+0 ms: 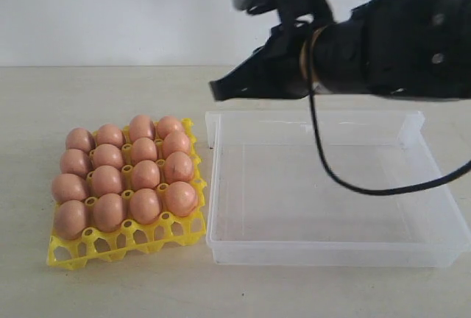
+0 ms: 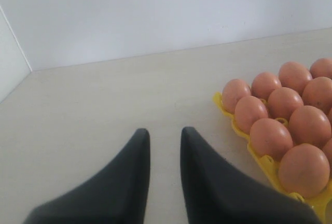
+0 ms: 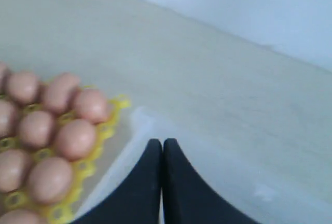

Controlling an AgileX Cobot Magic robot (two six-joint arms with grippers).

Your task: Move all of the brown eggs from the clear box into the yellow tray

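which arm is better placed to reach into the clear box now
Right. The right tool, shut, hangs above a far corner of the clear box; the left tool sits over the table beside the yellow tray. The box looks empty, though, so nothing seems left to pick.

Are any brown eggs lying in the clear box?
No, the clear box shows only its bare floor, and the brown eggs all sit in the yellow tray.

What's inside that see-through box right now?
No eggs show inside the clear box; its floor looks bare. The brown eggs all sit in the yellow tray beside it. A black cable hides only a thin strip.
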